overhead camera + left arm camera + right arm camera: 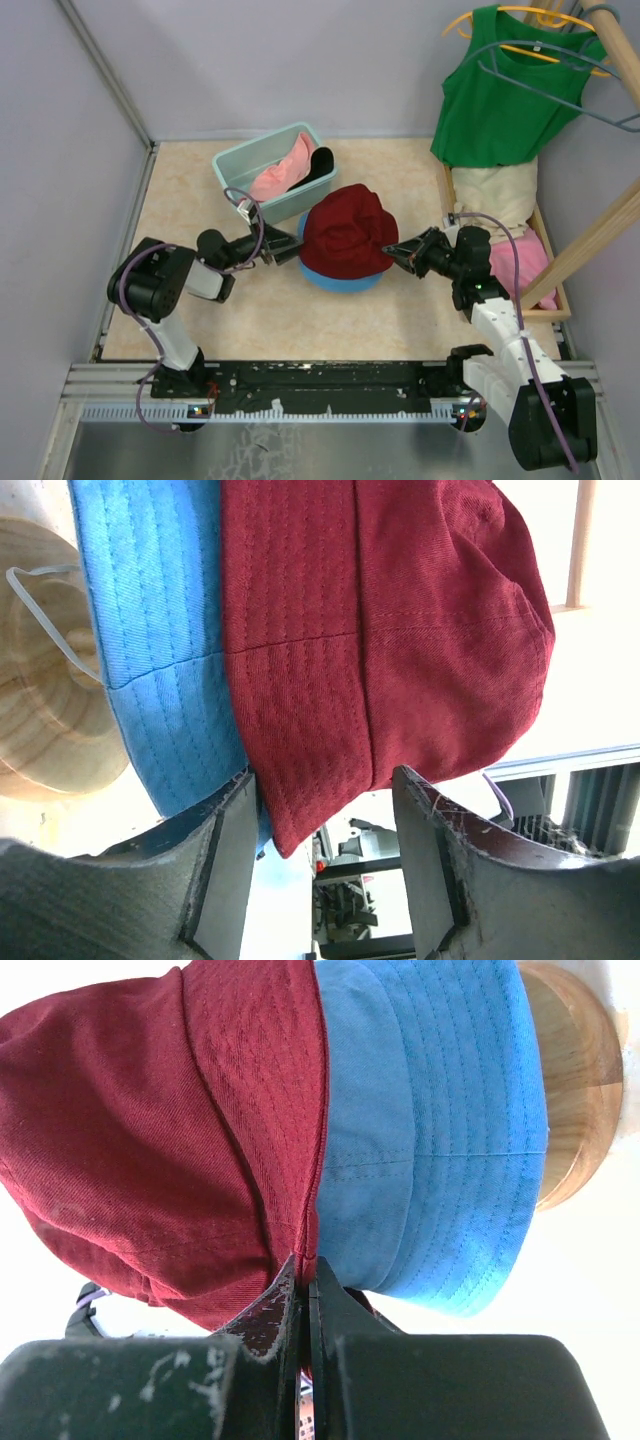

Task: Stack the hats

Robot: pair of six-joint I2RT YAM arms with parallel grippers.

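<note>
Table (pixel 200 310): your stack sits mid-table, between the two arms.
Teal basket (pixel 228 172): it's behind the left arm, with pink fabric inside; you can't call that a hat from here.
Dark red hat (pixel 347 232): it's on top of the blue one, crown up and a little lumpy, with the brim draped over the blue brim on both sides.
Blue hat (pixel 345 281): it's underneath, only its near rim peeking out, and the wrist views show it resting on a round wooden piece (pixel 575 1080).
Beige and pink fabric (pixel 497 195): this lies in the tray at the right, well apart, and by my read it's folded cloth, not hats yet to come.
Right gripper (pixel 308 1265): it's pinched tight on the red brim's edge.
Left gripper (pixel 325 775): the jaws stand well apart, the red brim hangs between them, and nothing is clamped.
Risk: if you pull the right arm away before it lets go, the red hat slides off or drags the blue one.
Risk: if you back the left fingers out carelessly, they can snag that loose brim and skew the stack.
</note>
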